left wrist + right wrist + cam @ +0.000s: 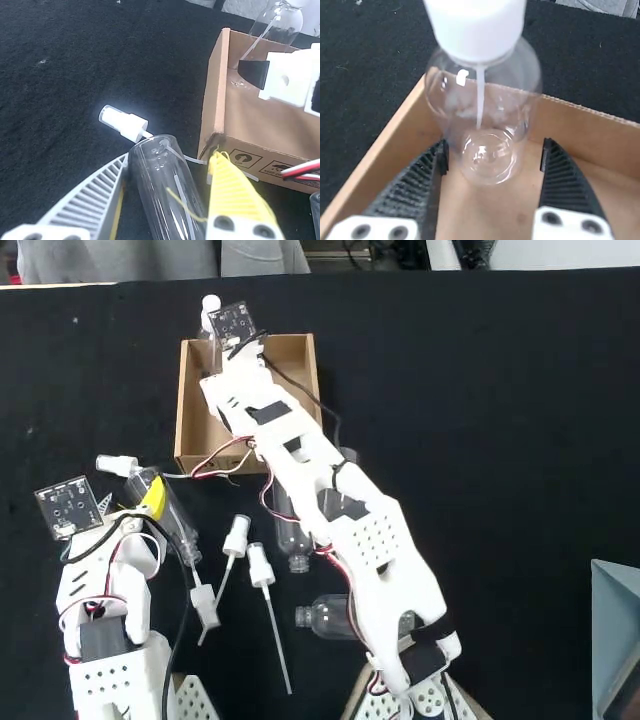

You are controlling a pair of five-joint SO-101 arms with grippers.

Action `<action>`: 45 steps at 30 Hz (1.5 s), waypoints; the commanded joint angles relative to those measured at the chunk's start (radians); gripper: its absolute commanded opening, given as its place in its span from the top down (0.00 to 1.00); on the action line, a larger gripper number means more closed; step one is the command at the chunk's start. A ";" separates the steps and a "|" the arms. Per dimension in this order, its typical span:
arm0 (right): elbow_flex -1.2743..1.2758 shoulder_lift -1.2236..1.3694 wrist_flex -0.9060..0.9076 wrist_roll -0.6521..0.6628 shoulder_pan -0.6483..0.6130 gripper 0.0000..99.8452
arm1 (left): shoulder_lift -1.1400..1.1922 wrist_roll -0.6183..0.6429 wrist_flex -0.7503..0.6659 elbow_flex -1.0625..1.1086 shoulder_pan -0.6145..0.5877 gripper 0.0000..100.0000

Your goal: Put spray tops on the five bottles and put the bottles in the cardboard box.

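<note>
Bottle handling at the cardboard box (pixel 184 400). The left gripper (pixel 170 160) is clenched on the held bottle (pixel 170 522), grey finger on one flank and yellow finger on the other. This bottle's long axis runs obliquely across the table. Its neck points towards the arm bases, and a loose spray top lies beyond its base, just beside the box's near left corner.

The right gripper (pixel 495 147) stands released, with black fingers (pixel 417 187) astride the base of the leaning bottle (pixel 485 115). Cardboard shows between one finger and the glass. This bottle has its base inside the box at the far left corner. Its axis tilts outward, so its white spray head (pixel 210 310) rises past the far wall.

Black tabletop (pixel 480 420) stretches well beyond the box on its right and far sides. Nearer the arms lie three loose spray tops (pixel 236 537) with trailing dip tubes and three uncapped bottles (pixel 325 616) on their sides.

The right arm is stretched long from the near edge over the box. The left arm is folded close to its base.
</note>
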 commanded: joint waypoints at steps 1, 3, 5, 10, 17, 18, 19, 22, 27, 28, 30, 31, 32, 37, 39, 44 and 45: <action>-0.035 -0.036 0.005 -0.002 0.020 0.76 | -0.011 -0.008 -0.025 -0.018 0.001 0.77; -0.035 -0.036 0.005 -0.002 0.018 0.76 | -0.011 -0.008 -0.025 -0.018 0.001 0.77; -0.041 -0.036 0.005 -0.002 0.018 0.76 | -0.011 -0.008 -0.025 -0.018 0.001 0.77; -0.042 -0.035 -0.003 0.000 0.000 0.76 | -0.011 -0.008 -0.025 -0.018 0.001 0.77; -0.041 -0.033 -0.002 0.000 -0.029 0.76 | -0.011 -0.008 -0.025 -0.018 -0.001 0.77; -0.041 -0.035 -0.002 0.000 -0.026 0.76 | -0.011 -0.008 -0.025 -0.018 -0.001 0.77; -0.041 -0.036 0.000 0.000 -0.025 0.76 | -0.011 -0.008 -0.025 -0.018 -0.001 0.77; -0.042 -0.038 0.005 0.000 -0.026 0.76 | -0.011 -0.008 -0.025 -0.018 -0.001 0.77; -0.035 -0.038 0.005 0.017 -0.040 0.76 | -0.011 -0.008 -0.025 -0.018 -0.001 0.77; -0.033 -0.038 0.005 0.038 -0.040 0.76 | -0.011 -0.008 -0.025 -0.018 -0.002 0.77; -0.033 -0.038 0.006 0.068 -0.040 0.76 | -0.011 -0.008 -0.025 -0.018 -0.002 0.77; -0.033 -0.039 0.014 0.074 -0.040 0.76 | -0.011 -0.008 -0.025 -0.018 -0.002 0.77; -0.036 -0.047 0.037 0.075 -0.040 0.76 | -0.011 -0.008 -0.025 -0.018 -0.004 0.77; -0.033 -0.127 0.172 0.071 -0.040 0.76 | -0.011 -0.008 -0.025 -0.018 -0.005 0.77; -0.033 -0.154 0.226 0.071 -0.038 0.76 | -0.011 -0.008 -0.025 -0.018 -0.005 0.77; -0.033 -0.208 0.333 0.071 -0.038 0.76 | -0.011 -0.008 -0.025 -0.018 -0.007 0.77; -0.033 -0.219 0.356 0.071 -0.038 0.76 | -0.011 -0.008 -0.025 -0.018 -0.007 0.77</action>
